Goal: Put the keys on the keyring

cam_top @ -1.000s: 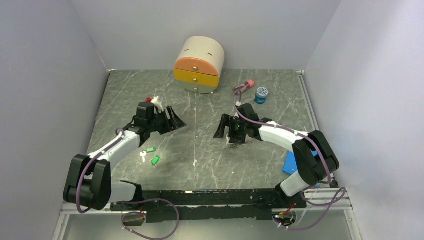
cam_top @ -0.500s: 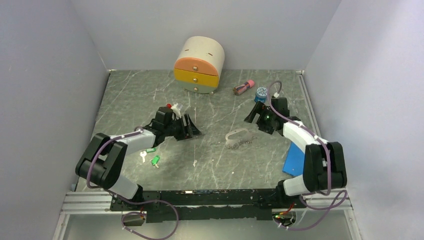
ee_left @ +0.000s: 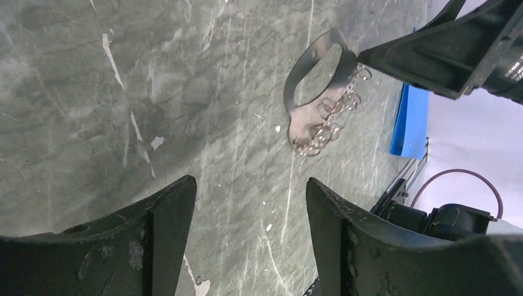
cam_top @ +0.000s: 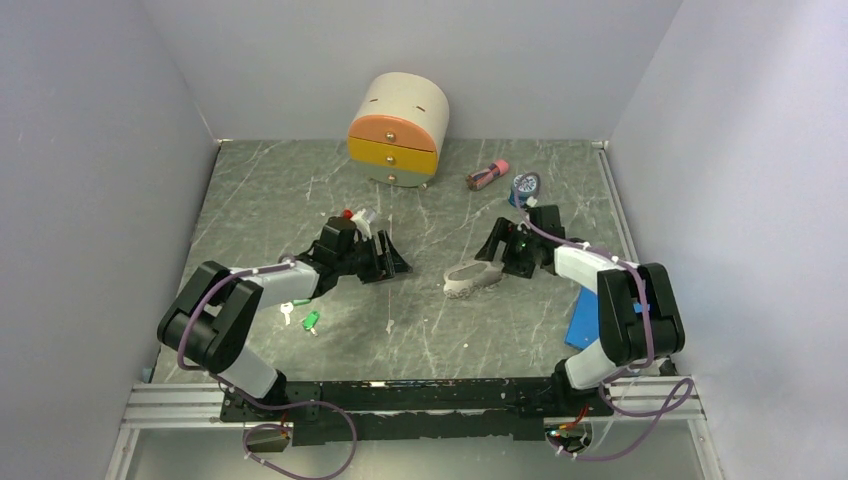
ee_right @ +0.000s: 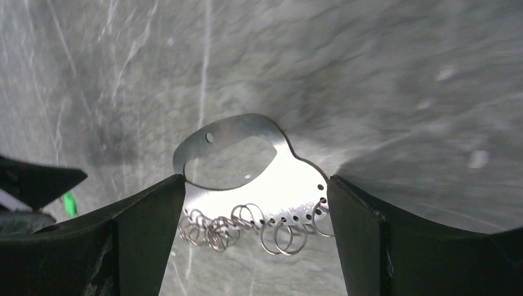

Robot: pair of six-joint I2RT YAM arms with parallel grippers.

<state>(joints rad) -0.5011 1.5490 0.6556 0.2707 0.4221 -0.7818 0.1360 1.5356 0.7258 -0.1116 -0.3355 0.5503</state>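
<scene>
The keyring (cam_top: pixel 470 279) is a silvery plate with a handle hole and several small wire rings, lying mid-table. My right gripper (cam_top: pixel 501 255) stands open just right of it. In the right wrist view the keyring (ee_right: pixel 271 185) fills the gap ahead of the right gripper (ee_right: pixel 256 180), and nothing is clamped. My left gripper (cam_top: pixel 386 263) is open and empty left of centre. It faces the keyring (ee_left: pixel 321 114) across bare table, seen past the left gripper (ee_left: pixel 250 182). Two green-headed keys (cam_top: pixel 311 321) lie by the left forearm, out of both wrist views' centres.
A beige drawer box (cam_top: pixel 398 130) with orange and yellow drawers stands at the back. A pink tube (cam_top: pixel 488 174) and a blue jar (cam_top: pixel 523 186) lie behind the right gripper. A flat blue card (cam_top: pixel 582 322) sits near the right arm's base. Grey walls enclose the table.
My right gripper left the keyring, swung to the back right, then came back to the keyring's right end. My left gripper moved right toward the centre. The keys stayed put.
</scene>
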